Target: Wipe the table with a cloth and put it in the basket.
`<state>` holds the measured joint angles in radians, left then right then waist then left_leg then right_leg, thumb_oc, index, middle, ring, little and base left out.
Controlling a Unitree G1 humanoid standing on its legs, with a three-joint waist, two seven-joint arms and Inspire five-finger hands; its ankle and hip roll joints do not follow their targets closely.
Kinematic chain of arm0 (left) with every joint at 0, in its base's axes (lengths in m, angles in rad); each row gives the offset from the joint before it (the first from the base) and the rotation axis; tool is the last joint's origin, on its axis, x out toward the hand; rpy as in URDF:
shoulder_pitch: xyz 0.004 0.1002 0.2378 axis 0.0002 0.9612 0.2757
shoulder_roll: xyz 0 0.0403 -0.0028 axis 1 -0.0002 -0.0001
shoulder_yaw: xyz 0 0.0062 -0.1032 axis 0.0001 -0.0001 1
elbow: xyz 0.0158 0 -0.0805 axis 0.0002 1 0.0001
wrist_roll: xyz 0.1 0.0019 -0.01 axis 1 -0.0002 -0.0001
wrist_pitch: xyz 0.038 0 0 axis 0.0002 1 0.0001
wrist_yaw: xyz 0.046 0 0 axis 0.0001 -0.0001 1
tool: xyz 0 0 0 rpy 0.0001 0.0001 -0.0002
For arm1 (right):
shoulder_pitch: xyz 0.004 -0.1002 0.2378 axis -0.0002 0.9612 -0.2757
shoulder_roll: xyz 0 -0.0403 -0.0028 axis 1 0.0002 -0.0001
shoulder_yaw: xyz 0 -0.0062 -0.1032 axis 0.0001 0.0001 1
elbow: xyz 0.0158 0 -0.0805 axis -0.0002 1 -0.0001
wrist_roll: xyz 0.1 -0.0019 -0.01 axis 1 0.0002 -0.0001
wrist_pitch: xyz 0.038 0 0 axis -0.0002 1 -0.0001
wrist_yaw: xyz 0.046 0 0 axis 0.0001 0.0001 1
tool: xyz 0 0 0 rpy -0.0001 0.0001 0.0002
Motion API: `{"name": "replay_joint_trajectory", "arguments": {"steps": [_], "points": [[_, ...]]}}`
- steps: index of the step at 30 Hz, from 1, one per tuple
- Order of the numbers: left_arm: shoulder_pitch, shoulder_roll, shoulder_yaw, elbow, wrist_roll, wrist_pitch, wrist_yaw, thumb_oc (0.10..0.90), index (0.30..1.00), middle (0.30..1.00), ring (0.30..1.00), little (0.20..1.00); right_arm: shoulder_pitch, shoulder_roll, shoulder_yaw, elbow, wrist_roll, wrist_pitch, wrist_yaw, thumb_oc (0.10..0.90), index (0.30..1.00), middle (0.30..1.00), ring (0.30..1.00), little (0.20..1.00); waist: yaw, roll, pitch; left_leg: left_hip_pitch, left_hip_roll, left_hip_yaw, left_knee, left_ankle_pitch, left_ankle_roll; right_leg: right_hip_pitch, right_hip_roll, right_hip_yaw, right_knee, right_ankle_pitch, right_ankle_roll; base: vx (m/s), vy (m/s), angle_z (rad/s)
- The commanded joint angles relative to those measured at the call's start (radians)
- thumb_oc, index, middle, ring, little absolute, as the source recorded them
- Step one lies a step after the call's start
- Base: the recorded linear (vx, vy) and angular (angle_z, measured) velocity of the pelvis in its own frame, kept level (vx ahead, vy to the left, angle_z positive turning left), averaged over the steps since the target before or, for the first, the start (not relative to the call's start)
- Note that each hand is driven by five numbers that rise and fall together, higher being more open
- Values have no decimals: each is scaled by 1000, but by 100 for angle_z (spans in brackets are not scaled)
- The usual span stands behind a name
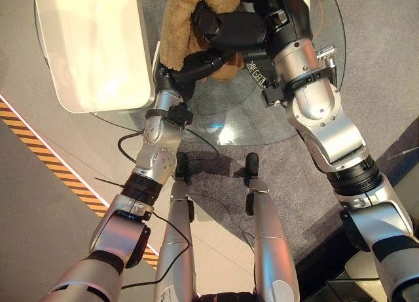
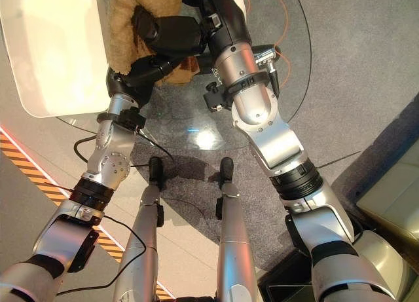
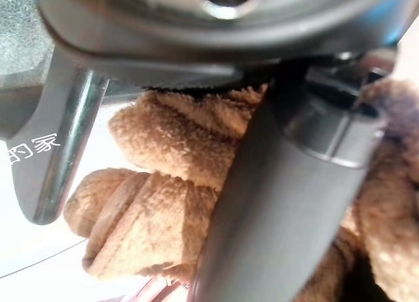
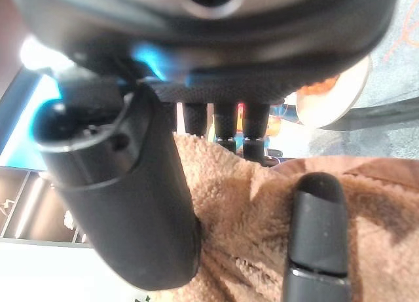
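A fluffy brown cloth (image 1: 177, 27) hangs bunched above the far part of the round glass table (image 1: 262, 118). Both hands hold it. My left hand (image 1: 196, 63) grips its lower part from below, and the left wrist view shows the thumb (image 3: 281, 204) pressed into the cloth (image 3: 163, 184). My right hand (image 1: 229, 28) is curled round the cloth higher up. Its thumb (image 4: 124, 204) and a finger (image 4: 319, 230) lie on the cloth (image 4: 249, 230). A white basket (image 1: 91, 53) with rounded corners stands just left of the cloth.
The table's glass rim runs close in front of my arms, with grey carpet below it. Orange and black striped tape (image 1: 46, 158) crosses the floor at the left. An orange cable (image 2: 278, 17) shows through the table's glass. A pale box (image 2: 393, 190) stands at the right.
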<state>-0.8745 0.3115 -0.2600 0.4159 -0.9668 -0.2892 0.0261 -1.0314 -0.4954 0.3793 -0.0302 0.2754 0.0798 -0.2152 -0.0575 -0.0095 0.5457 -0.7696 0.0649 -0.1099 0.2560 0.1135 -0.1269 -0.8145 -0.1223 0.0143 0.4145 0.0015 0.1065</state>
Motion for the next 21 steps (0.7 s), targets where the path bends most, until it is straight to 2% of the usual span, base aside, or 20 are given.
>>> {"name": "replay_joint_trajectory", "arguments": {"steps": [1, 21], "points": [[-134, -23, 22, -117, -1, -70, -85, 100, 300, 300, 300, 200, -123, 64, -105, -186, 27, -135, 12, 800, 900, 900, 900, 900, 16, -44, -26, 64, -74, 98, -11, -61, 96, 102, 106, -43, -107, -12, -49, 0, 0, 0], [-135, -23, 29, -108, -3, -78, -84, 100, 300, 300, 300, 200, -125, 63, -113, -185, 29, -142, 11, 800, 900, 900, 900, 900, 14, -43, -26, 61, -75, 97, -9, -64, 97, 100, 105, -42, -108, -12, -48, 0, 0, 0]]}}
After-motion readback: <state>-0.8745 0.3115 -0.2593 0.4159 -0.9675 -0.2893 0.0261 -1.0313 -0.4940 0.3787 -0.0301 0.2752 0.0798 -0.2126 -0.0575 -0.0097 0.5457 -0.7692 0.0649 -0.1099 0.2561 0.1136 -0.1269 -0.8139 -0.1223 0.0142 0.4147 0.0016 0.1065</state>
